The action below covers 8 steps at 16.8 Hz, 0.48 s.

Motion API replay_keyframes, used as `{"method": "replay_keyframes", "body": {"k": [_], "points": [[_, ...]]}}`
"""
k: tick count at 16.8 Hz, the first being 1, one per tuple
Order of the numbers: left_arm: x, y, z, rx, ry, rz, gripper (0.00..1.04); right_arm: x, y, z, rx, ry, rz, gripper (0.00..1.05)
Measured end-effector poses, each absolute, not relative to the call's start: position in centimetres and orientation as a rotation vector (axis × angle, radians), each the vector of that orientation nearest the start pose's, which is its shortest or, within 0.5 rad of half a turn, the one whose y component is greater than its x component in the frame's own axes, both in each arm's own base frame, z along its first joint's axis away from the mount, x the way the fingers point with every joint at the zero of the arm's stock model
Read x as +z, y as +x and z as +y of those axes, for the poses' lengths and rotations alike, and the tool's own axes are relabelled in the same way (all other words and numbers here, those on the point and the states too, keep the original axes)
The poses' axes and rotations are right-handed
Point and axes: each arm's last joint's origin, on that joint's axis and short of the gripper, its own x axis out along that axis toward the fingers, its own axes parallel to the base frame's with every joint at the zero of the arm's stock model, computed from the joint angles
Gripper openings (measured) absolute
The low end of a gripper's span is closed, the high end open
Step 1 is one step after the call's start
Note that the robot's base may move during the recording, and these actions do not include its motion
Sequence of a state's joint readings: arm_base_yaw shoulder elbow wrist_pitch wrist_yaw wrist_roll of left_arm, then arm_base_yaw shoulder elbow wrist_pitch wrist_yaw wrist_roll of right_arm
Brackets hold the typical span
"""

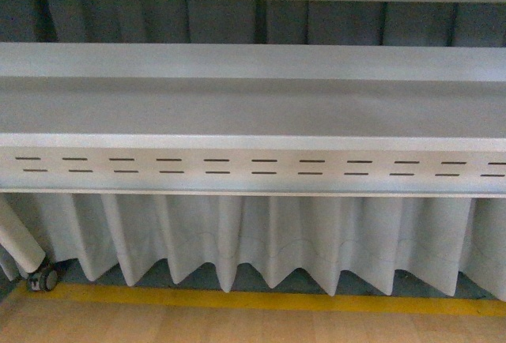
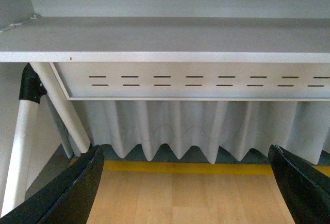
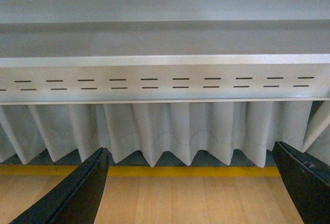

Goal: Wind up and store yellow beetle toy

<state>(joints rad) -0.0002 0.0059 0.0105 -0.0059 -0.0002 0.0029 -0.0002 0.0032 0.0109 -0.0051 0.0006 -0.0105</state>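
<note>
Two rows of short dark slots (image 1: 264, 160) run across the pale grey front panel (image 1: 237, 184) at mid-frame in the front view, and those dashes are the only marks on show, with no lettering legible. Above them, a flat grey shelf (image 1: 253, 106) fills the upper half. Below the panel's lower edge hangs a white pleated curtain (image 1: 237, 232), its zigzag hem stopping just above a yellow floor strip (image 1: 261, 301). Light wood flooring (image 1: 237, 329) lies open along the bottom of the frame. Lower left, a white leg (image 1: 17, 240) ends in a small caster (image 1: 43, 280).

Over to the left wrist view: the left gripper (image 2: 184, 147) has its black fingers (image 2: 77, 188) spread wide in the two bottom corners, bare floor between them. A white frame tube with a black joint (image 2: 31, 84) stands at the left edge.

Right wrist view, same story: the right gripper (image 3: 191, 147) has its fingers (image 3: 77, 193) well apart, holding nothing.

The yellow beetle toy is not in sight in any of the three views.
</note>
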Motion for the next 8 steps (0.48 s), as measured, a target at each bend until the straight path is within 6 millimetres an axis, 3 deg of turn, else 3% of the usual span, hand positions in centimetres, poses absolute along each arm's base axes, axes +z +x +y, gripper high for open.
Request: {"method": "replay_keyframes", "body": {"k": [8], "points": [[16.6,9.74,0.0,0.0,0.002,0.002,0.98,16.65,9.72,0.0,0.0,-0.01,-0.002,0.98]]}}
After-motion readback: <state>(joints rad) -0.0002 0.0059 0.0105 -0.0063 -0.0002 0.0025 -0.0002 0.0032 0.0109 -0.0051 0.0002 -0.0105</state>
